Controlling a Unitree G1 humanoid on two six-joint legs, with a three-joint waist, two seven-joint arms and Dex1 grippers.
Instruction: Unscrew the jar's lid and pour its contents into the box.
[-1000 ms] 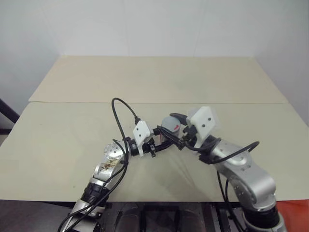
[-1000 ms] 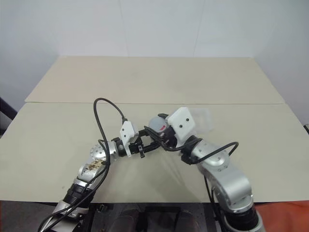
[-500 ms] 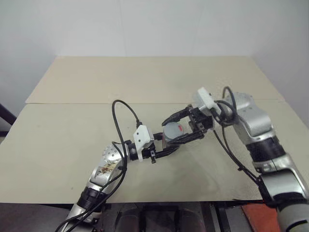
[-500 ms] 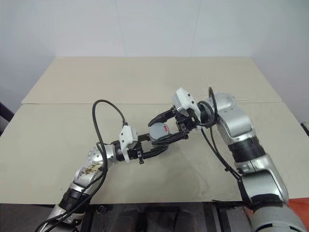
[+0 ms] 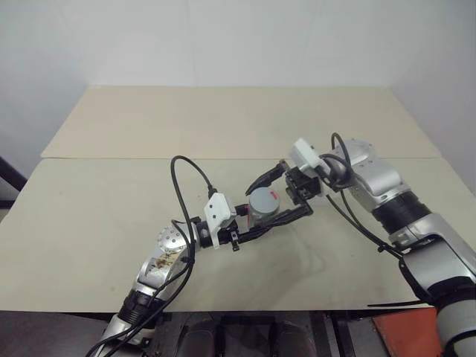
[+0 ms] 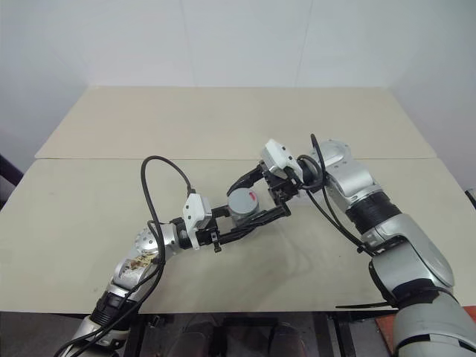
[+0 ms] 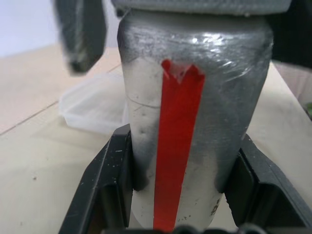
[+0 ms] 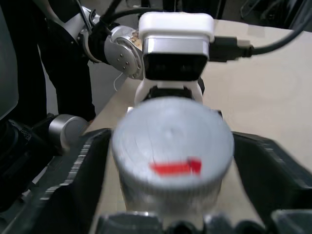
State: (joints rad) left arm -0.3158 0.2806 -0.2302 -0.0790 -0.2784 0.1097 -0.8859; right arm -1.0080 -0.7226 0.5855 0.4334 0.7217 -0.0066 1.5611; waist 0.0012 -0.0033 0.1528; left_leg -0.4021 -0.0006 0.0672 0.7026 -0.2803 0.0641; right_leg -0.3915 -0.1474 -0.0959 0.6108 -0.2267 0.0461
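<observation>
The left gripper [image 5: 256,227] is clamped on the small silvery-white cylindrical jar [image 5: 262,206] with a red label strip, holding it above the beige bench [image 5: 89,223]. Its round grey lid [image 8: 171,141] bears a red mark. The right gripper [image 5: 281,195] straddles the lid, fingers spread wide, apart from it.

Soft, even light from overhead fills the room; the pale table [image 5: 223,126] shows only faint shadows under the arms, and the white wall behind looks flat and washed. Up close, the jar [image 7: 195,112] carries a small glare near its shoulder, the lid [image 8: 171,146] is blurred, and the left arm behind it is sharper.
</observation>
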